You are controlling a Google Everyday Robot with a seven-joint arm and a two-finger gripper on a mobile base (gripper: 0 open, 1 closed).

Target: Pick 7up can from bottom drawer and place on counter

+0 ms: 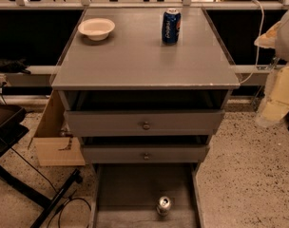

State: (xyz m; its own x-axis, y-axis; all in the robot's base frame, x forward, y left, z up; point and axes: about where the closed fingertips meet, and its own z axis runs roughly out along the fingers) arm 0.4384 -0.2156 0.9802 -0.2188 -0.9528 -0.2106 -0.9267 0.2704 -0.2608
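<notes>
The 7up can (163, 205) stands upright near the front middle of the bottom drawer (120, 189), which is pulled open. I see its shiny metal top from above. The counter (144, 56) is the broad grey top of the cabinet, with a thin pale front edge. The gripper is in view at the right edge, open and empty.
A blue Pepsi can (171, 26) and a white bowl (96, 28) stand at the back of the counter. Two upper drawers with round knobs (145, 125) stick out slightly. My pale bulky gripper (280, 80) fills the right edge. A black stand and cables (49, 198) lie at the lower left.
</notes>
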